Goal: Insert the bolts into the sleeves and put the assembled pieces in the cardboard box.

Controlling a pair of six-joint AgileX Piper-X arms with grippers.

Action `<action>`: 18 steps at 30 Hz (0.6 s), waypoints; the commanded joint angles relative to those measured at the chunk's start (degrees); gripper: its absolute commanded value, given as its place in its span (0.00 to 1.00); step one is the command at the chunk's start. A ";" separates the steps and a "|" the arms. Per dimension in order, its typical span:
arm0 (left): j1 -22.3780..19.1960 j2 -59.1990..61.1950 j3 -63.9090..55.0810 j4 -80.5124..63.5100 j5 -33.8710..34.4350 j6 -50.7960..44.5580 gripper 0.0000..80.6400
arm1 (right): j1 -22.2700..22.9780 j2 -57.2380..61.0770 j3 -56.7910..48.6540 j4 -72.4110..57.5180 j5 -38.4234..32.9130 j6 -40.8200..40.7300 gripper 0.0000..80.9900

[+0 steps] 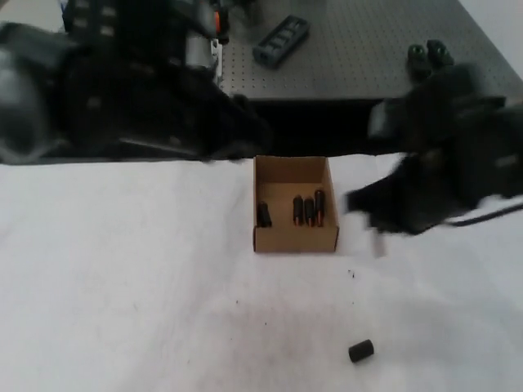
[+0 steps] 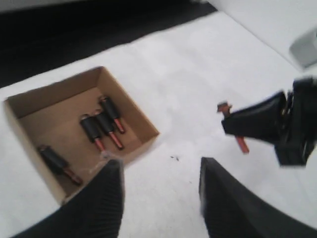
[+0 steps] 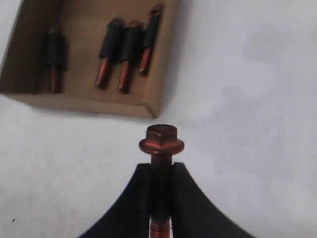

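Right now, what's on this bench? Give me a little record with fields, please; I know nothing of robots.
box: cardboard box, open, on white cloth
inside: four assembled pieces, three together, one apart
right gripper: shut on a copper bolt
left gripper: open, empty, near the box
loose: one black sleeve on the cloth, farther from the arms than the box

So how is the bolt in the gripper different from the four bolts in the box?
The held bolt is bare, but the boxed bolts each wear a black sleeve. The held bolt is pinched in the right gripper, outside the cardboard box. The boxed bolts lie flat on its floor. All are the same coppery colour.
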 commanded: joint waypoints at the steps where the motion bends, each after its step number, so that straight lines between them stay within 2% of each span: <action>1: 0.14 -0.47 0.48 0.10 0.84 1.84 0.39 | -1.24 -1.28 0.84 1.50 -0.30 -1.19 0.06; 3: -2.91 3.82 -2.95 3.91 0.35 4.28 0.39 | -5.89 -4.98 3.48 1.40 -3.06 -1.31 0.06; 7: -8.41 13.13 -11.29 11.71 -1.53 6.85 0.39 | -11.59 -10.19 7.74 1.43 -6.51 -1.31 0.06; 11: -12.74 21.51 -18.47 18.39 -5.76 9.51 0.39 | -14.02 -13.70 9.97 1.54 -8.25 -1.31 0.06; 15: -15.54 27.60 -24.00 23.29 -6.03 11.20 0.39 | -14.41 -15.40 10.91 1.54 -8.71 -0.87 0.06; 18: -17.23 30.13 -25.81 25.43 -10.12 14.95 0.39 | -14.41 -15.45 10.88 1.54 -9.19 -0.88 0.06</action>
